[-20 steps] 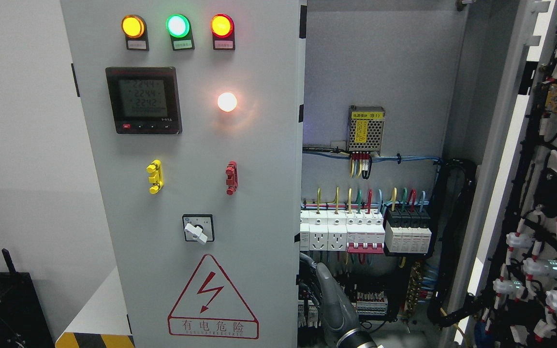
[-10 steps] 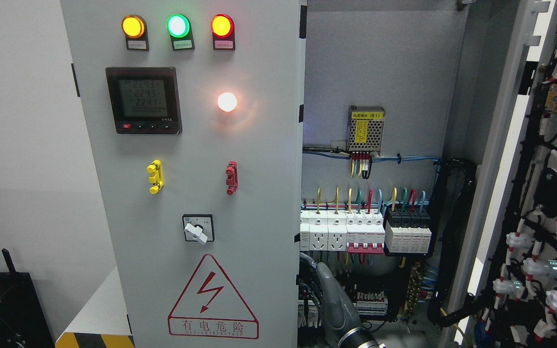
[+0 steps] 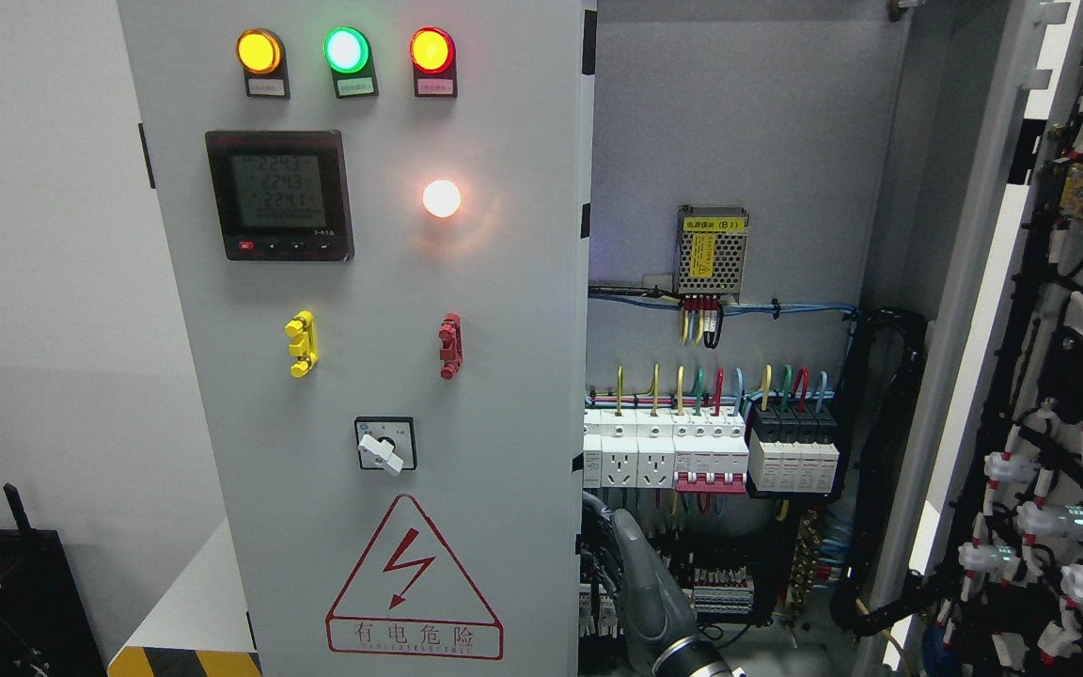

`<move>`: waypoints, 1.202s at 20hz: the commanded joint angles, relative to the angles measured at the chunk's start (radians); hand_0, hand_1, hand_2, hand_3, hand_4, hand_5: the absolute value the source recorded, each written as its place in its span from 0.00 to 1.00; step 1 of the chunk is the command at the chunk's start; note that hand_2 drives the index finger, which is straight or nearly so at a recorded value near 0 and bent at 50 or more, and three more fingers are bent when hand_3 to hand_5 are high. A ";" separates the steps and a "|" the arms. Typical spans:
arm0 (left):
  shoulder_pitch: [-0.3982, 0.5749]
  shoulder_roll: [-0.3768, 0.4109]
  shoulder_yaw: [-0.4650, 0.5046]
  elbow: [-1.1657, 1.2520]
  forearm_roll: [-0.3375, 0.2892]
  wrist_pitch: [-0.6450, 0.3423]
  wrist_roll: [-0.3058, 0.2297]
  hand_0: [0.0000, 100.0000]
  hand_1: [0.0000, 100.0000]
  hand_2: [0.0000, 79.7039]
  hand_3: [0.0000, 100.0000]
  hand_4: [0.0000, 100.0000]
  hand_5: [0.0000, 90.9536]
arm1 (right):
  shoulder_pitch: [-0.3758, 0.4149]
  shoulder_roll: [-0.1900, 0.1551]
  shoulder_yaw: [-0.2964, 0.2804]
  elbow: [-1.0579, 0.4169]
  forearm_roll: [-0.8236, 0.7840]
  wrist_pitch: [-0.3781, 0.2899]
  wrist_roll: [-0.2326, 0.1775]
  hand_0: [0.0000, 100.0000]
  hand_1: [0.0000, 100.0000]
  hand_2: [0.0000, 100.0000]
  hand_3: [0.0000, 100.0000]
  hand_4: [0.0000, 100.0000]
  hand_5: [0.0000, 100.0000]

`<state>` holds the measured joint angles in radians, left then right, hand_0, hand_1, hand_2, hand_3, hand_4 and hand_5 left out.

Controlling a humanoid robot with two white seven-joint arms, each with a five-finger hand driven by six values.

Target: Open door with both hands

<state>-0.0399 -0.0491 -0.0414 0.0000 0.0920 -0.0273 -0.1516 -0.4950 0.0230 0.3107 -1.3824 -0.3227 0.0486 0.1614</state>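
The grey left cabinet door (image 3: pixel 504 310) faces me and covers the cabinet's left half. It carries three indicator lamps, a meter (image 3: pixel 279 195) and a rotary switch (image 3: pixel 384 447). The right door (image 3: pixel 983 282) is swung wide open at the picture's right, its wired inner side turned toward me. My right arm (image 3: pixel 650 592) rises from the bottom edge inside the opening, just right of the left door's free edge. Its hand (image 3: pixel 598 541) is dark, sits low beside that edge among cables, and is mostly hidden. My left arm is out of view.
Inside the cabinet are a row of breakers and sockets (image 3: pixel 682 456), a small power supply (image 3: pixel 713 251) and black cable bundles (image 3: pixel 880 470) along the right wall. A black case (image 3: pixel 24 602) stands at the lower left, beside a white wall.
My right forearm has shifted very slightly to the left near the left door's edge. Both doors stand as before.
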 commanded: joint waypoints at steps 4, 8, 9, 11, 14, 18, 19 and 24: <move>0.000 0.000 0.000 0.023 0.000 0.001 0.000 0.12 0.39 0.00 0.00 0.00 0.00 | 0.000 0.012 -0.002 -0.003 -0.002 0.001 0.029 0.05 0.00 0.00 0.00 0.00 0.00; 0.000 0.000 0.000 0.023 0.000 0.001 0.000 0.12 0.39 0.00 0.00 0.00 0.00 | 0.000 0.012 -0.009 -0.003 -0.007 0.001 0.039 0.05 0.00 0.00 0.00 0.00 0.00; 0.000 0.000 0.000 0.023 0.000 0.001 0.000 0.12 0.39 0.00 0.00 0.00 0.00 | 0.001 0.012 -0.009 -0.003 -0.015 -0.001 0.041 0.05 0.00 0.00 0.00 0.00 0.00; 0.000 0.000 0.000 0.023 0.000 0.001 0.000 0.12 0.39 0.00 0.00 0.00 0.00 | 0.001 0.012 -0.009 -0.003 -0.030 -0.003 0.043 0.05 0.00 0.00 0.00 0.00 0.00; 0.000 0.000 0.000 0.023 0.000 0.001 0.000 0.12 0.39 0.00 0.00 0.00 0.00 | 0.001 0.012 -0.010 -0.001 -0.038 -0.006 0.043 0.05 0.00 0.00 0.00 0.00 0.00; 0.000 0.000 0.000 0.023 0.000 0.001 0.000 0.12 0.39 0.00 0.00 0.00 0.00 | 0.000 0.012 -0.022 0.000 -0.038 -0.006 0.105 0.05 0.00 0.00 0.00 0.00 0.00; 0.000 0.000 0.000 0.023 0.000 0.001 0.000 0.12 0.39 0.00 0.00 0.00 0.00 | 0.000 0.012 -0.024 0.002 -0.038 -0.006 0.127 0.05 0.00 0.00 0.00 0.00 0.00; 0.000 0.000 0.000 0.023 0.000 0.001 0.000 0.12 0.39 0.00 0.00 0.00 0.00 | 0.000 0.011 -0.025 0.002 -0.038 -0.004 0.136 0.05 0.00 0.00 0.00 0.00 0.00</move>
<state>-0.0399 -0.0491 -0.0414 0.0000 0.0920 -0.0264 -0.1516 -0.4950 0.0246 0.2965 -1.3826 -0.3578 0.0404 0.2904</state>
